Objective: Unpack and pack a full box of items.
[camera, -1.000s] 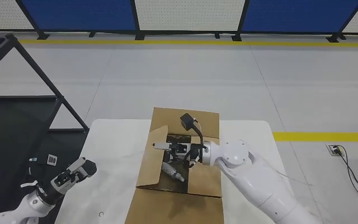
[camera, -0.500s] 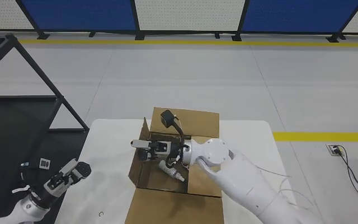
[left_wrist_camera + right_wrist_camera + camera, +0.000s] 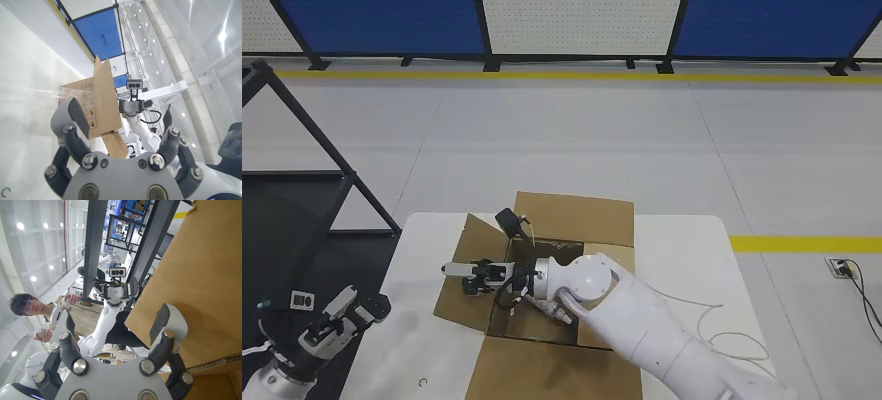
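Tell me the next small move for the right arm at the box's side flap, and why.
Probably push the side flap a little farther outward. The right gripper is open, one finger at the flap's inner face, and the flap stands tilted, not yet flat. Lowering it should clear access into the box.

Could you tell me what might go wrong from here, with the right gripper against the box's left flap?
1. The right gripper is open and only leans on the flap without clamping it, so the flap could spring back over the opening.
2. The left gripper hangs by the left edge of the table, away from the box. Nothing steadies the box, so the push may slide or turn it.
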